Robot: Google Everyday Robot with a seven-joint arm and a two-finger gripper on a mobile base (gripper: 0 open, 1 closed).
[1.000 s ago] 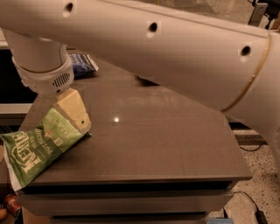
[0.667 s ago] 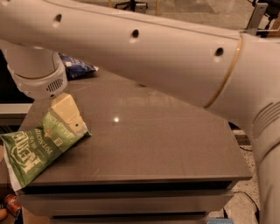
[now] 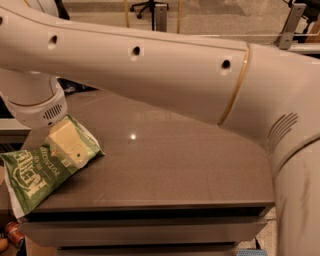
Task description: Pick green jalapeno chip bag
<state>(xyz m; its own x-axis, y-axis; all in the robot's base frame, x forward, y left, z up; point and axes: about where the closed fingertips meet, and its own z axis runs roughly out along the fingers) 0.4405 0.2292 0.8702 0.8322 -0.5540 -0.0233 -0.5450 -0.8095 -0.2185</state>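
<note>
The green jalapeno chip bag (image 3: 40, 172) lies flat at the table's front left corner, its lower end hanging over the edge. It is light green with white lettering. My gripper (image 3: 70, 145) hangs from the white wrist (image 3: 35, 102) and sits right over the bag's upper right end, touching or nearly touching it. My large white arm (image 3: 165, 70) crosses the whole top of the view.
The grey-brown table (image 3: 175, 160) has its front edge (image 3: 150, 206) close below the bag, with drawers underneath. A small red object (image 3: 12, 232) sits on the floor at lower left. Chair and table legs (image 3: 155, 12) stand at the far back.
My arm has swung lower and further across the view, now hiding the blue bag at the back. The gripper stays over the green bag's upper end, slightly lower.
</note>
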